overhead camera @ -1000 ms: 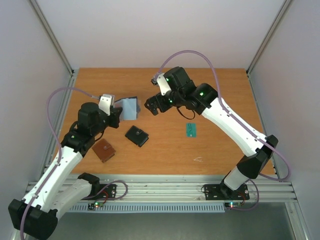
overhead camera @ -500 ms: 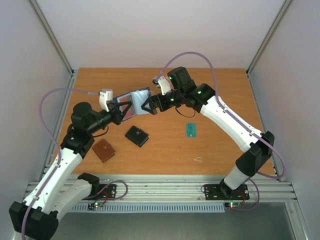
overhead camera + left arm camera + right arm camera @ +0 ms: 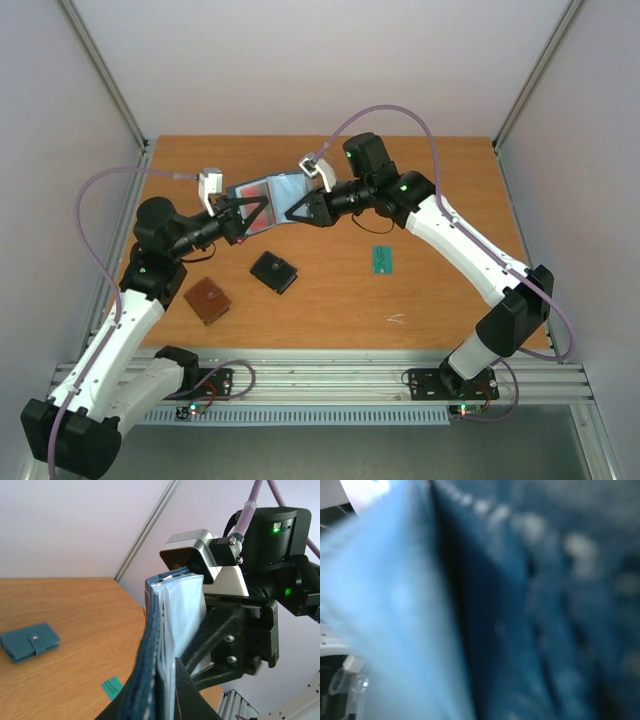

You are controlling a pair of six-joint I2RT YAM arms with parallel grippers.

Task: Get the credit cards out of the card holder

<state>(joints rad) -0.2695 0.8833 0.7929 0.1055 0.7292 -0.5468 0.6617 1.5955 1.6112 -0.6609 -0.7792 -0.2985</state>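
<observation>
overhead view of an orange table (image 3: 440,310) with two robot arms reaching in from the near edge. a brown wallet (image 3: 207,300) lies flat at the left. above it, the left gripper (image 3: 243,215) is clamped on the left end of the holder (image 3: 272,188), held in the air, open, pale blue pockets showing. a red card (image 3: 258,219) shows through one pocket. a dark wallet (image 3: 273,271) with a tab lies on the table below. the right gripper (image 3: 297,210) meets the holder's right end, fingers alongside the pockets; its grip cannot be told, since its own camera shows only blue blur. a green card (image 3: 382,260) lies on the table to the right, well apart.
</observation>
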